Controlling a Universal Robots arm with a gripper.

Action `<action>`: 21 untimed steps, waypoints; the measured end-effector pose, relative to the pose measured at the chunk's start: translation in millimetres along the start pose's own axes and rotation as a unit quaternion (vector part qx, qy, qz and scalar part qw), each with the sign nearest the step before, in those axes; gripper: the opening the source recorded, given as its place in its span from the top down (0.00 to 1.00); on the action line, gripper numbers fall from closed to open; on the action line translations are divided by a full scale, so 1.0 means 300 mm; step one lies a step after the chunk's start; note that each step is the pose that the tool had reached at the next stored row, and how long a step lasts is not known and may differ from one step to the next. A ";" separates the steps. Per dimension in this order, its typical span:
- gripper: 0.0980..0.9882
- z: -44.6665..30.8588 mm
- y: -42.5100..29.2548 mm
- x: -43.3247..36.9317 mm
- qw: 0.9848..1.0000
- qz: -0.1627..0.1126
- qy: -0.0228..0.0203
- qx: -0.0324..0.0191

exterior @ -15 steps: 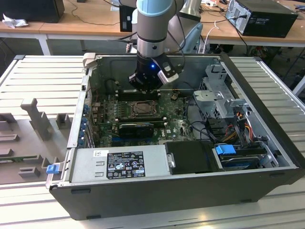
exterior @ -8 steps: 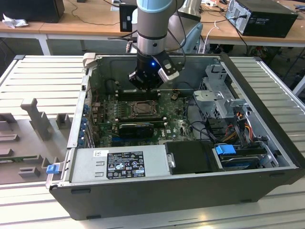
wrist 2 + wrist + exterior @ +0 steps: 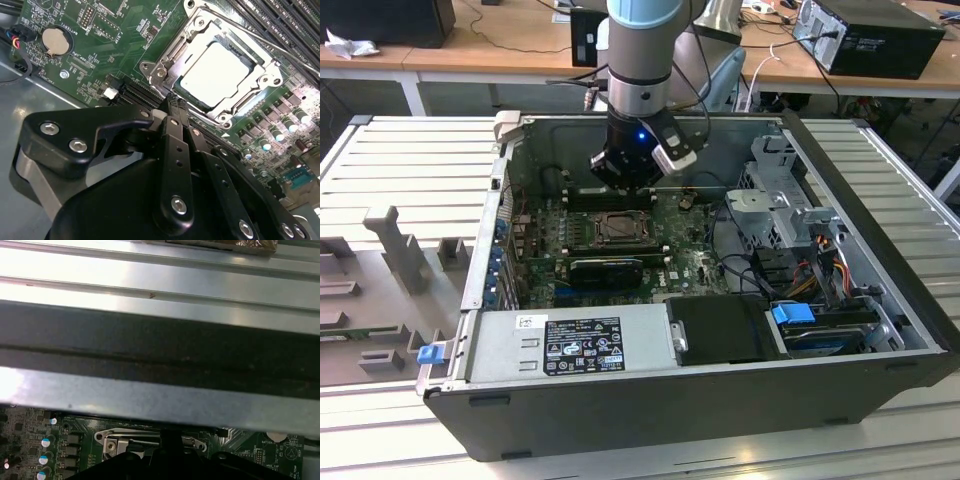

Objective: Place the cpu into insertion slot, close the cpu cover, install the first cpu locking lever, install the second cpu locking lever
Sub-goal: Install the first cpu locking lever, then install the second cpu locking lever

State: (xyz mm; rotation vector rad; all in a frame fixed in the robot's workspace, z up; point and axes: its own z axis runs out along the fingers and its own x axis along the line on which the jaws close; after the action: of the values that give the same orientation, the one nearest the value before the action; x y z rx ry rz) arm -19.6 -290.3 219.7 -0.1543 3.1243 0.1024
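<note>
Cpu seated under closed cpu cover, end effector beside it

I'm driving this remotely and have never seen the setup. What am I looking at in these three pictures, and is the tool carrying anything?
The exterior view looks down on an open computer case with a robot arm reaching into it. The other two pictures come from cameras on the arm's wrist. In the second wrist view the black tool hangs just above the green board, its fingers together with nothing between them. Beyond it the cpu sits in the slot, with the cover lying closed around it. The first wrist view looks past the case wall to ribbed metal tabletop.
</note>
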 end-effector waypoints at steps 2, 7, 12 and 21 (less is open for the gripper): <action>0.99 0.000 -0.002 0.000 1.000 0.000 0.000 0.000; 0.99 -0.001 -0.014 0.001 1.000 0.000 0.000 0.000; 0.99 -0.018 -0.016 0.001 1.000 0.000 0.000 0.000; 0.99 -0.117 -0.032 0.002 1.000 0.000 0.000 0.002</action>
State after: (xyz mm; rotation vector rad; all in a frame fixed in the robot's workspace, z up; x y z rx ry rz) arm -19.6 -302.2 254.2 -0.1545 3.1248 0.0977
